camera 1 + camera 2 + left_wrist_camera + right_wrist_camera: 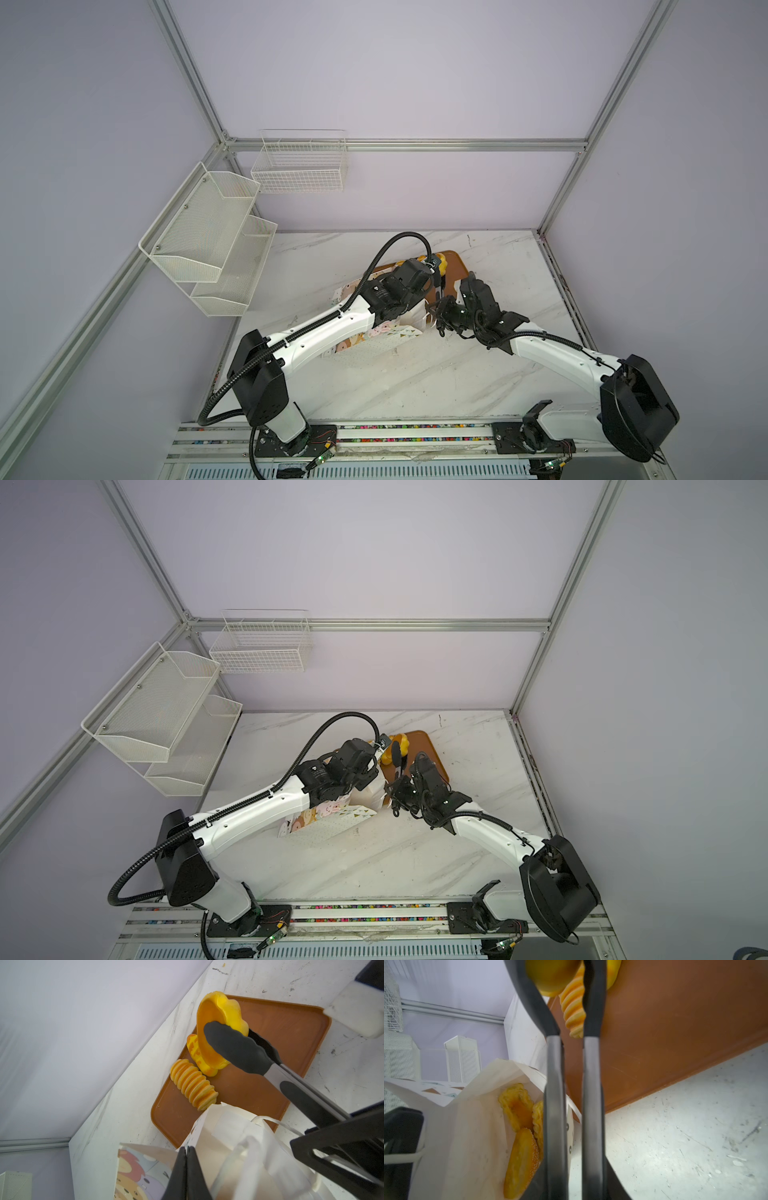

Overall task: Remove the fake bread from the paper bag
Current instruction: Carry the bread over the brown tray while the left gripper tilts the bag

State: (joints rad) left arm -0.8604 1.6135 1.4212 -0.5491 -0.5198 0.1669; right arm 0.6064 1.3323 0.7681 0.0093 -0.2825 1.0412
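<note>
While the fake bread piece (224,1007), a lobed yellow bun, hangs in the tongs (239,1049) above the tray (280,1028), it's clear of the paper bag (228,1126) but not yet set down. Step in hand, I'd say: placing piece no. 3. Two are on the tray already: a ridged roll (193,1084) and a mottled bun (192,1043) beside it, partly hidden by the held piece. More left in the bag per R wrist view: a seeded oval (522,1163), a folded yellow pastry (517,1105), poss. a third behind a tong arm.

Held bun is approx round, so no real long axis. It's gripped on edge, flat orange underside facing back toward the bag, domed side away. Ridged roll's long axis lies slantwise to the tray's edge, one end just beside the bag's rim.

R pincer (398,789) clamps the tongs' handles, tong heads either side of the bun. L pincer (186,1152) is pressed together on the bag's rim, holding the mouth up. Bag sits on the surface (342,1068) under the L arm, mouth at the tray.

Next prob. calls for: lower over bare tray, clear of the two pieces, ease the squeeze so the bun drops flat, then tongs back into the mouth w/ L not letting go.
</note>
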